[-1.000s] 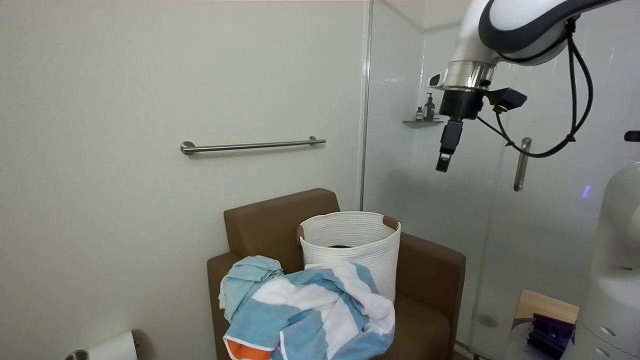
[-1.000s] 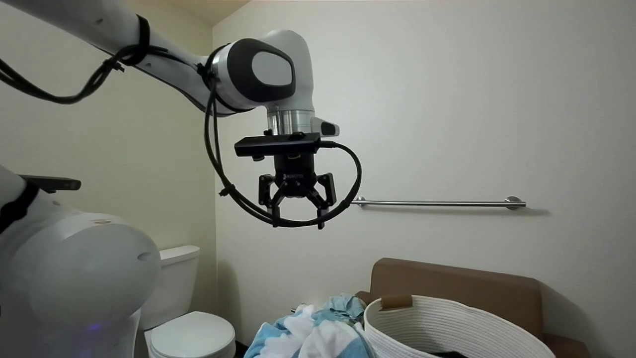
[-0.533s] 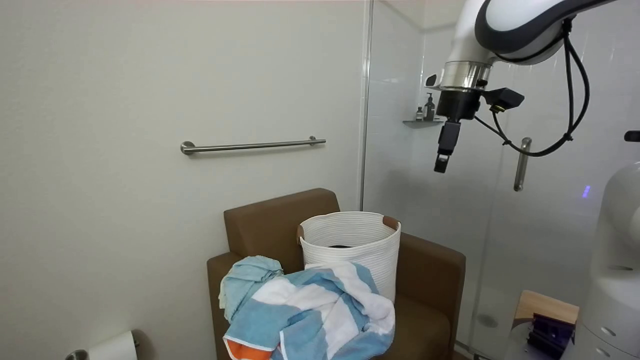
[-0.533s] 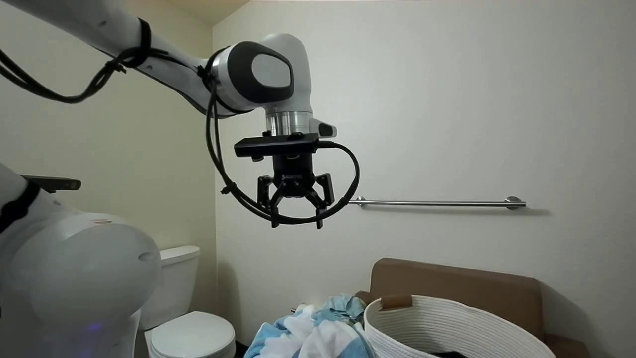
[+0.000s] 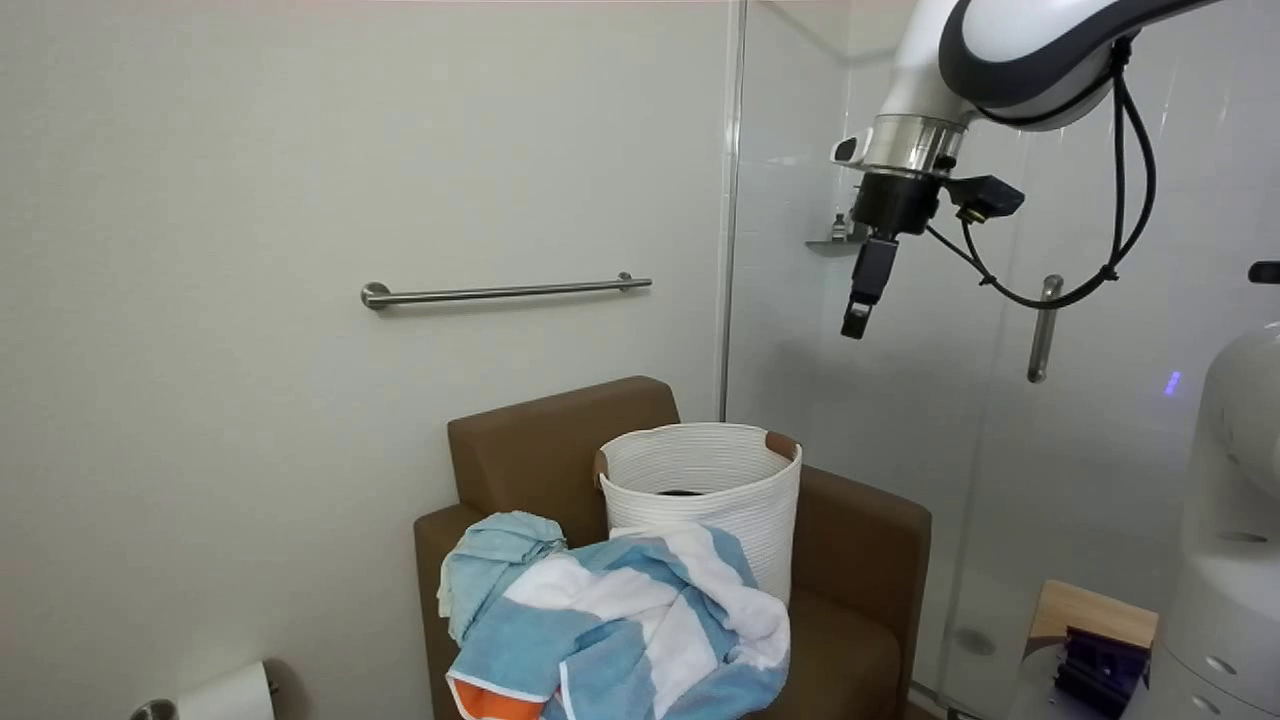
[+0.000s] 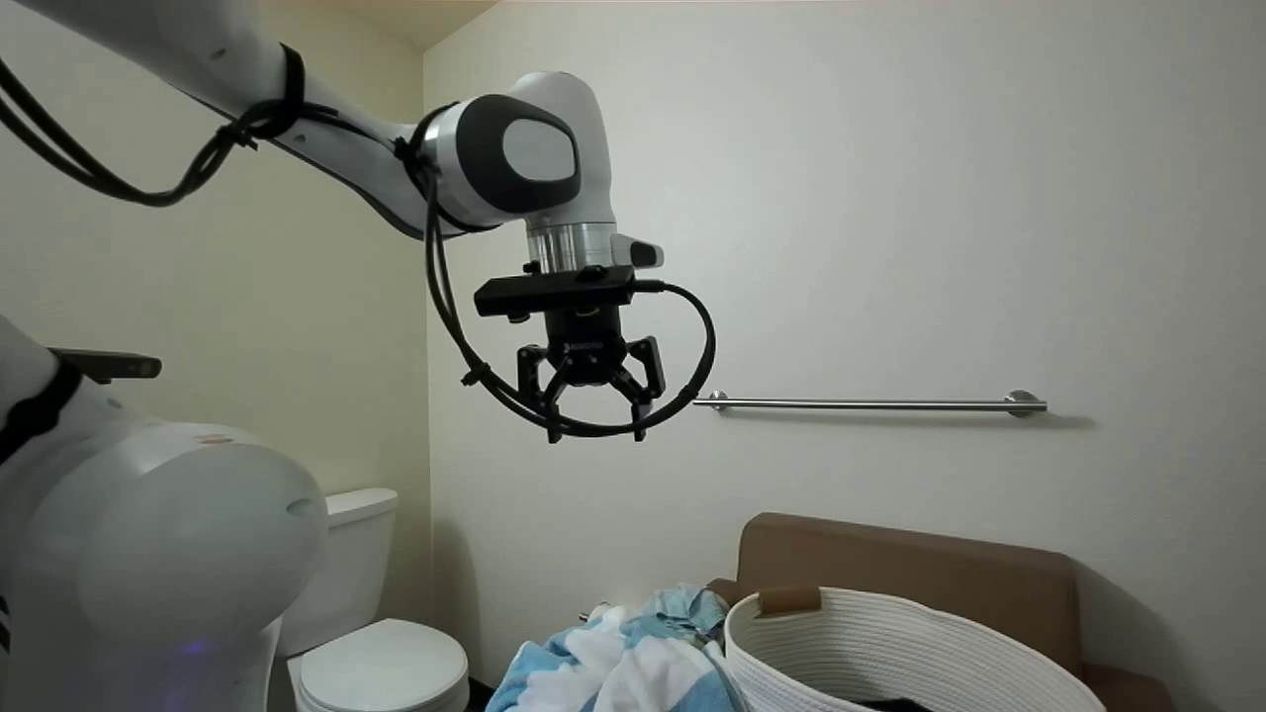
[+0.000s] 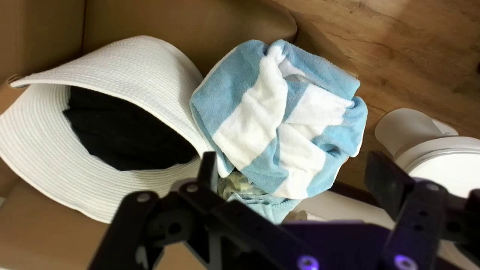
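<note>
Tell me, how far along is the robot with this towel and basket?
Done, perhaps: something black already lies inside the white basket, though who put it there isn't shown. In hand: nothing; the fingers stand open. Left, probably: the striped towel, which lies bunched outside the basket, ungripped.

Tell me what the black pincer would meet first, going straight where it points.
Likely the crumpled blue-and-white striped terry towel below the pincer, beside the round white woven basket; depth is unclear.

A bathroom, from the toilet (image 6: pixel 384 661), shower glass (image 5: pixel 900 440) and wall rail (image 6: pixel 880 404).
</note>
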Available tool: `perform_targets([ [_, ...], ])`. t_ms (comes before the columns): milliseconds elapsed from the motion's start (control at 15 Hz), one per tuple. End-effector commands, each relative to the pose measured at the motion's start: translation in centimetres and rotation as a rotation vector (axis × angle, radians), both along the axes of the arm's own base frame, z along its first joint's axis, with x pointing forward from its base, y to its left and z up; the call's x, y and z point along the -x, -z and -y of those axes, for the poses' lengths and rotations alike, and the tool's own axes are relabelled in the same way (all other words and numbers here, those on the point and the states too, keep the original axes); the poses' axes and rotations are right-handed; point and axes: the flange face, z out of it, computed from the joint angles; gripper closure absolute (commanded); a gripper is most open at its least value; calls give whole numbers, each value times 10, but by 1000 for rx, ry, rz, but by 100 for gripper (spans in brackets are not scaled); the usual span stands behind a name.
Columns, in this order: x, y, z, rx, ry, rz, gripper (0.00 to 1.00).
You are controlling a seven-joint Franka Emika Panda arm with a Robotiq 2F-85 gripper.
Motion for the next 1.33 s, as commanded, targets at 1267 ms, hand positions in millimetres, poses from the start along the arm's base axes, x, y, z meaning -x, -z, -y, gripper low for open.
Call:
perform_targets([
  [1267, -61, -15, -82, 57, -125, 57, 0],
])
